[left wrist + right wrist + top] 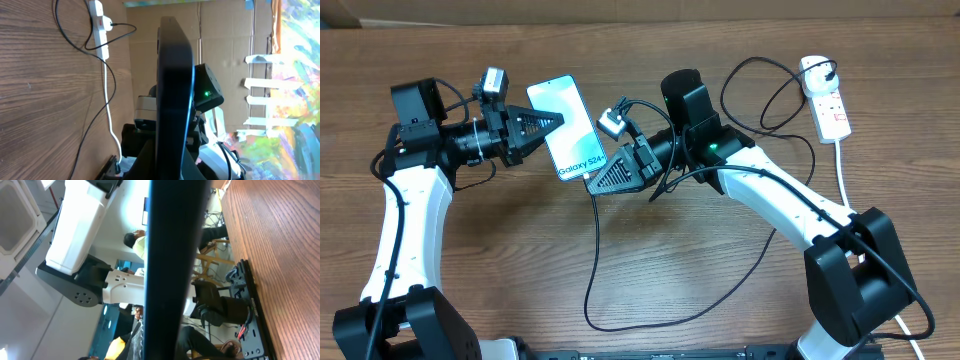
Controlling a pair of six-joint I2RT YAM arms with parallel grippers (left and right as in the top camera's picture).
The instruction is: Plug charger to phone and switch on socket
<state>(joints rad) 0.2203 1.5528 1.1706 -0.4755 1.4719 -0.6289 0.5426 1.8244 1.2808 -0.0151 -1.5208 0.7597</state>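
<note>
As viewed from overhead, starting at the left: find the left gripper pressed together on a long edge of the phone, screen up and lit light blue. Lifted clear of the table. Confirm from the left wrist view: phone edge-on, dead centre between the fingers.

Next along, find the right gripper closed at the phone's lower short edge, beside the dark lettering. Cannot tell whether pinching the connector or the phone's edge, the tip itself hidden under the fingers.

Trace the charger from under that gripper toward the near table edge, round to the right, then up to the socket at far right, apparently plugged in near its round end.

Judge: cable end brought to the port, seating unconfirmed. Left to do: verify the plug, let go, reach well across to the socket, press its switch. Cannot read the switch state, too small.

Surface: brown wood-grain tabletop. Room, from the wrist views: cardboard behind the table, a bright painted panel, white equipment, a person in the background.
</note>
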